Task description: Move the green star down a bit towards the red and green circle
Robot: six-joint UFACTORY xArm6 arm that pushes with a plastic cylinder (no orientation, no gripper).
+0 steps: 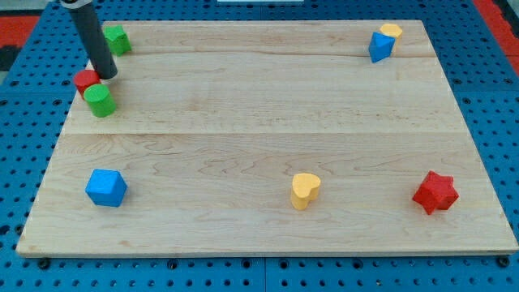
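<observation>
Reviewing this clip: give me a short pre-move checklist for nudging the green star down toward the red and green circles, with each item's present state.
1. Green star visible at the board's top left, partly behind the rod: ok.
2. Red circle and green circle below the star, touching: ok.
3. My tip above the star, ready to push down: not ok; it sits below the star, beside the red circle.
4. Tip clear of the red circle: cannot tell.
5. Other blocks away from the path: ok.

Legible text, labels, brands, numbers, signs: I find none on the blocks, the bench (268,122) or the surrounding blue pegboard (16,162).
</observation>
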